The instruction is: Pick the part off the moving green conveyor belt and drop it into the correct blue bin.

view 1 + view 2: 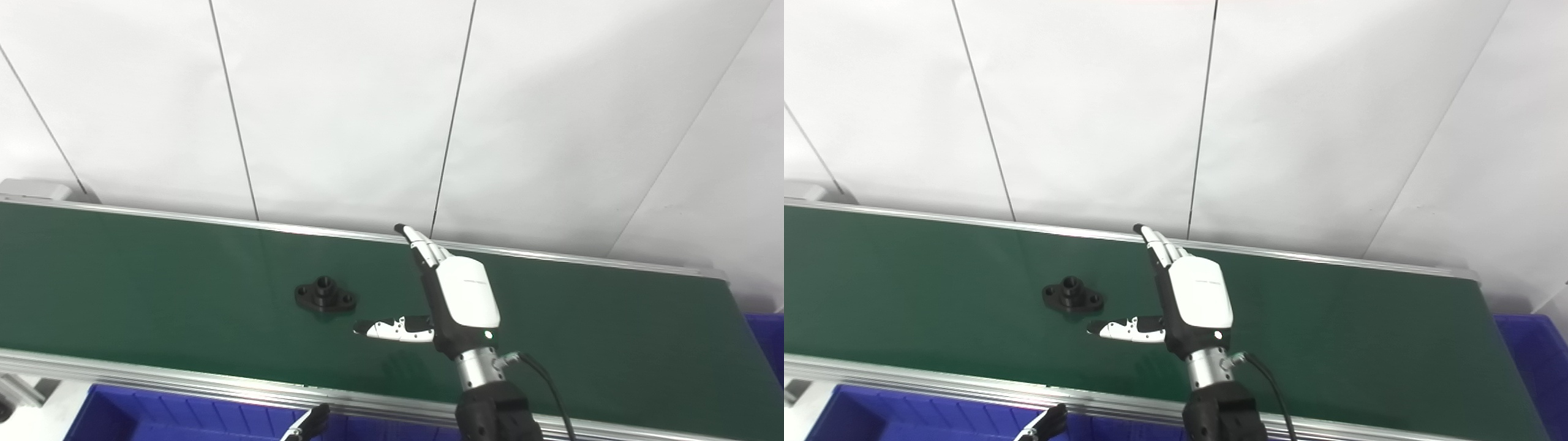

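A small black flanged part [325,294] lies flat on the green conveyor belt [153,275], left of centre. My right hand [450,291] hovers over the belt just right of the part, fingers straight and pointing away, thumb [392,329] stretched left toward the part; it is open and holds nothing. A gap remains between thumb and part. Only the fingertips of my left hand [309,424] show at the bottom edge, over a blue bin; I cannot tell its state.
A blue bin [177,416] sits below the belt's near aluminium rail [184,383]. Another blue bin [765,343] is at the belt's right end. A white panelled wall rises behind the belt's far rail.
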